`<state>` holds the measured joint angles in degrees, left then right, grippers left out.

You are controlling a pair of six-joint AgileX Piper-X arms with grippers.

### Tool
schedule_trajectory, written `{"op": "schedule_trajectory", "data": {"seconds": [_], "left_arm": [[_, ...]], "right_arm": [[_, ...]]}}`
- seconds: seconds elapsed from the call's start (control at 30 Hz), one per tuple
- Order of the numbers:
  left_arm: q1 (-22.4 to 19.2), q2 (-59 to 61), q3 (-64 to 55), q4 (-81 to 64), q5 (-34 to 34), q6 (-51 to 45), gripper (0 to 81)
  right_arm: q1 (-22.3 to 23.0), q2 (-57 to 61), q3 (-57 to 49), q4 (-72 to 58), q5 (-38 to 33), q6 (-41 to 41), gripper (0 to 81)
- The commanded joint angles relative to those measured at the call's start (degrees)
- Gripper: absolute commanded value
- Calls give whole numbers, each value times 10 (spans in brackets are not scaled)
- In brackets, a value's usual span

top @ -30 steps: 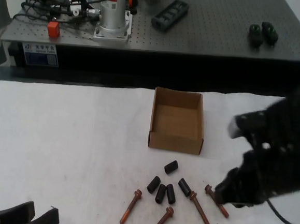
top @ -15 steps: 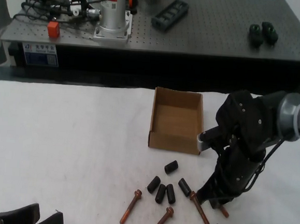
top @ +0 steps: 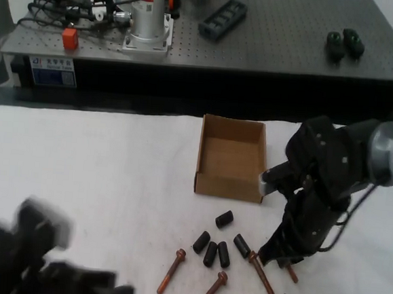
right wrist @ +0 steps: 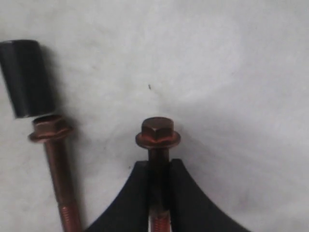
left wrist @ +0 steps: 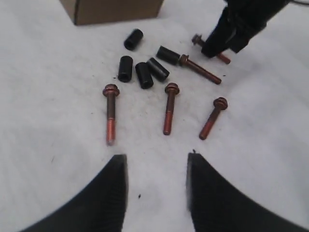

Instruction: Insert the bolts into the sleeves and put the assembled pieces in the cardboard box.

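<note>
Copper bolt (right wrist: 157,133) sits pinched in the right gripper (right wrist: 158,166); it should lift straight up, holding tight. The left gripper (left wrist: 157,164) has its jaws spread wide.

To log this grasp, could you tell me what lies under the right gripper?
A bolt lies on the white cloth, clamped between the fingers of the right gripper, hex head sticking out. In the left wrist view the gripper covers the shaft's middle.
</note>
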<state>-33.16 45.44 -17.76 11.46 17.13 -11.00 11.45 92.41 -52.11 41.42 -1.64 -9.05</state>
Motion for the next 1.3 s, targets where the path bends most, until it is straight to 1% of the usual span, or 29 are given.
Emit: {"op": "schedule_trajectory", "data": {"seconds": [0.0, 0.1, 0.17, 0.27, 0.33, 0.47, 0.57, 0.77, 0.97, 1.17, 1.2, 1.27], "left_arm": [[-1, 118, -77, -11, 17, 46, 292], [-3, 234, -182, 50, 15, 110, 298], [-4, 311, -266, 122, 15, 149, 298], [-12, 416, -392, 233, 10, 185, 296], [-23, 483, -458, 285, -2, 210, 296], [-43, 586, -568, 357, -70, 218, 296], [-48, 640, -625, 393, -75, 218, 296], [-48, 695, -664, 396, -75, 223, 296], [-49, 713, -664, 387, -78, 252, 296], [-51, 726, -665, 359, -79, 253, 296], [-52, 727, -667, 355, -79, 258, 292], [-55, 732, -669, 352, -79, 267, 259]], "right_arm": [[-3, -61, 17, -6, -25, 23, 40], [-3, -176, 70, -5, -34, 52, 40], [-3, -261, 106, 1, -34, 66, 40], [-3, -372, 145, 10, -34, 70, 40], [-3, -426, 160, 15, -33, 84, 40], [-3, -493, 175, 28, -33, 107, 40], [-3, -509, 174, 41, -33, 110, 40], [-3, -510, 174, 45, -33, 110, 40], [-3, -510, 174, 45, -33, 110, 40], [-3, -510, 174, 45, -33, 110, 40], [-3, -510, 174, 45, -33, 110, 40], [-3, -510, 174, 45, -33, 110, 40]]}}
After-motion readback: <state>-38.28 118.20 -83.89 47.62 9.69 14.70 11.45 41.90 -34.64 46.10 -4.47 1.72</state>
